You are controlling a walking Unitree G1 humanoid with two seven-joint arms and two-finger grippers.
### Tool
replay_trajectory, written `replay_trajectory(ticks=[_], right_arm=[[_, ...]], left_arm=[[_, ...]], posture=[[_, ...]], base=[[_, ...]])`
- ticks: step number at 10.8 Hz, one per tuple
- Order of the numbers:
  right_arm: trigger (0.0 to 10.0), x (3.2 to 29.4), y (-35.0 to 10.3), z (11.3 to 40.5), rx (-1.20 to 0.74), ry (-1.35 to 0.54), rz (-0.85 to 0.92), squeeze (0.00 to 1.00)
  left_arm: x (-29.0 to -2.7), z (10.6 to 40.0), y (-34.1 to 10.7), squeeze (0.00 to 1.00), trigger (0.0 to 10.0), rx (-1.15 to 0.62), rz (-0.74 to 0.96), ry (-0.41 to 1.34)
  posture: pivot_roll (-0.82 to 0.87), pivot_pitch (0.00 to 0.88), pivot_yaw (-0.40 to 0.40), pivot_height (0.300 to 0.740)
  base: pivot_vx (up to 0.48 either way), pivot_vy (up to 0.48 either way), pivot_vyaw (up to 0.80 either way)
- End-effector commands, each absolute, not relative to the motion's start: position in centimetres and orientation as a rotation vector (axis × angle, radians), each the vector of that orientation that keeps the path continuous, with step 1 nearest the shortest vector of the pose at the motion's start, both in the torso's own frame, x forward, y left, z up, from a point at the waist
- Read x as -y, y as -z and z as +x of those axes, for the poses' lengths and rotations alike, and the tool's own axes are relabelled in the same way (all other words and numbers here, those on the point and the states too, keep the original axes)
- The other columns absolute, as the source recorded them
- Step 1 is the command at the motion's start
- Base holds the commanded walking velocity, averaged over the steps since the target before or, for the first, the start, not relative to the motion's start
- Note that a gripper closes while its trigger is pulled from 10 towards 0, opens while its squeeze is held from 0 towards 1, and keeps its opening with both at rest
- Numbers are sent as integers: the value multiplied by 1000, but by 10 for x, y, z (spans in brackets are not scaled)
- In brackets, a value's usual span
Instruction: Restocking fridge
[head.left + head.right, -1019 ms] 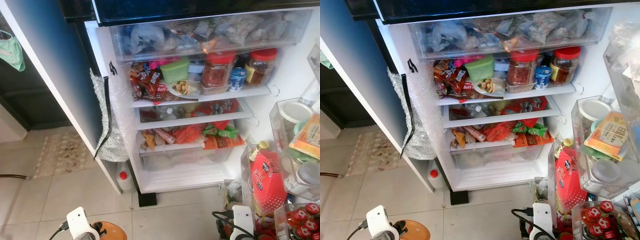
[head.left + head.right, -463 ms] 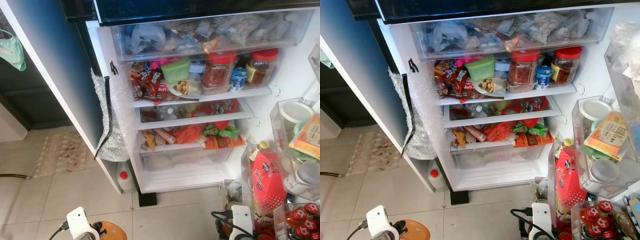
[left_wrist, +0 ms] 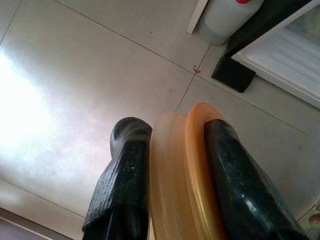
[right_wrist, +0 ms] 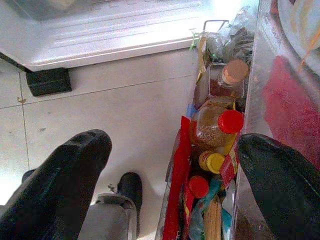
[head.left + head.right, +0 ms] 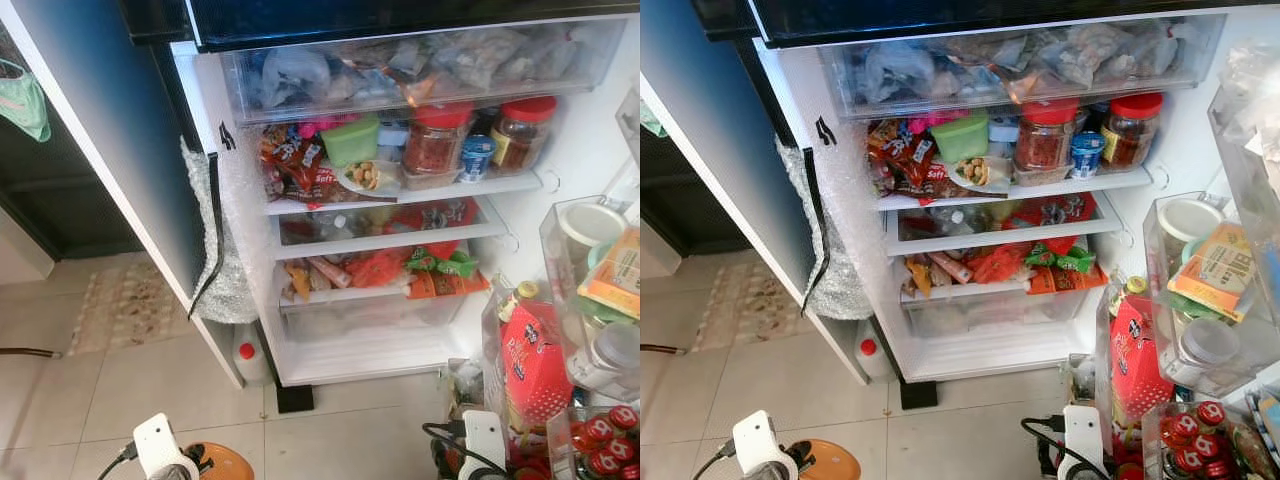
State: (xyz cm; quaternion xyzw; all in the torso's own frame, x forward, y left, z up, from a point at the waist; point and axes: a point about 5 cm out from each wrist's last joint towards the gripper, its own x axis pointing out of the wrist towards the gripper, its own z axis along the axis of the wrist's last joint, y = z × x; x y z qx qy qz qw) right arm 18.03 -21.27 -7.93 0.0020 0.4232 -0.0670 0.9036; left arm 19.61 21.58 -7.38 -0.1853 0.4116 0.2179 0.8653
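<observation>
The fridge point(image 5: 400, 200) stands open before me, its shelves crowded with snack packets, a green tub point(image 5: 350, 140) and two red-lidded jars point(image 5: 435, 140). A clear drawer point(image 5: 370, 315) sits at the bottom. My left gripper point(image 3: 175, 131) hangs low over the tiled floor, shut on a round orange lidded container point(image 3: 192, 165), seen in the left eye view as an orange container point(image 5: 222, 463) by my wrist. My right gripper point(image 4: 175, 150) is open, its fingers wide apart above the floor beside the door's lowest bin of bottles point(image 4: 215, 125).
The fridge door's bins on the right hold a red carton point(image 5: 535, 365), red-capped bottles point(image 5: 600, 435) and tubs. A white jug point(image 5: 248, 355) stands on the floor by the fridge's left corner, under bubble wrap point(image 5: 215, 250). A rug point(image 5: 125, 305) lies to the left.
</observation>
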Motion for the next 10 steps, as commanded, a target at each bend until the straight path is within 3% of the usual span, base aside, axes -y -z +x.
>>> replay_trajectory(ticks=[1, 10], right_arm=[[10000, 213, 81, 177, -894, 144, 8, 0], [10000, 212, 81, 177, -897, 130, 15, 0]], left_arm=[[-213, 186, 80, 0, 10000, -914, -386, -453], [-213, 186, 80, 0, 10000, -912, -386, -454]], posture=[[-107, 77, 42, 740], [-106, 79, 42, 740]], base=[[0, -375, 0], [0, -381, 0]])
